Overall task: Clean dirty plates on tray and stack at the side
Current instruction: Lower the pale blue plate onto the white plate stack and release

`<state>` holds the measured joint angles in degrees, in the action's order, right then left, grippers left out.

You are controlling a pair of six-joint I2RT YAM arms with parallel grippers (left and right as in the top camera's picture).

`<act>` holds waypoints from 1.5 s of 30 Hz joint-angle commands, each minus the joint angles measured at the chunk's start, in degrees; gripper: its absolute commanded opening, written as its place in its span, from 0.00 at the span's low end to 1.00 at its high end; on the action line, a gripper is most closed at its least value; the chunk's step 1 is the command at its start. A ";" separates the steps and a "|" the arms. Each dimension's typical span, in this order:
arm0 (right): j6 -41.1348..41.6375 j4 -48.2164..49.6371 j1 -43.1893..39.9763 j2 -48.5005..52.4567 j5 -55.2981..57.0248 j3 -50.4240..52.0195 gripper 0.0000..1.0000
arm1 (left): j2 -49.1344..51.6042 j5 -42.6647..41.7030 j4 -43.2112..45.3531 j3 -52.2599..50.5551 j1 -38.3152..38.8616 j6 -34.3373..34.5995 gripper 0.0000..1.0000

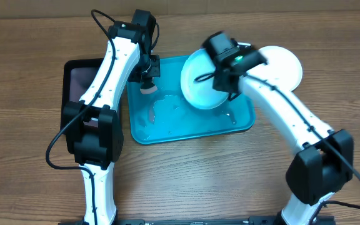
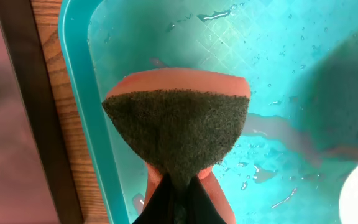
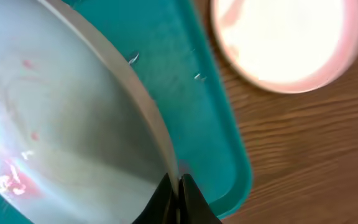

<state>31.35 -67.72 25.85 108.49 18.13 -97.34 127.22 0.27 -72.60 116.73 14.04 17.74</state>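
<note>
On the wooden table (image 1: 30, 37), the turquoise tray (image 1: 186, 131) lies in the middle, its floor wet with streaks of water (image 2: 215, 14) and a faint pinkish film. Just beside its left edge sits a smaller black tray (image 1: 79, 78).

Over the far right part of the turquoise tray a pale plate (image 1: 195, 81) is held tilted. The right gripper (image 3: 178, 186) is pinched tight on its rim, and the right wrist view shows red smears low on its face. A second plate (image 1: 286, 62), white with a pinkish smear near its edge, rests on the bare wood just off the tray's far right corner, partly hidden under the right arm.

The left gripper (image 2: 176, 193) is clamped on a sponge (image 2: 179, 124) – orange, with a dark green scouring side – above the tray's left rim near the far corner. Whether the sponge touches the tray cannot be told.
</note>
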 commanded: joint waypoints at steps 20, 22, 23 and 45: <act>-9.90 11.32 -41.13 2.86 -28.76 0.00 0.04 | -0.13 0.31 0.68 -0.11 0.22 0.72 0.05; -9.94 11.56 -41.99 5.09 -28.74 0.00 0.04 | -0.13 0.33 0.66 -0.11 0.22 0.72 0.04; -9.94 11.61 -42.05 6.23 -28.74 0.00 0.04 | -0.13 0.31 0.66 -0.11 0.22 0.72 0.04; -9.22 11.23 -41.99 15.82 -28.13 -0.13 0.87 | -0.15 0.44 0.76 -0.09 0.22 0.70 0.04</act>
<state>21.98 -56.21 -16.36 123.72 -9.67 -97.06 127.22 0.27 -72.01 116.73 14.04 17.89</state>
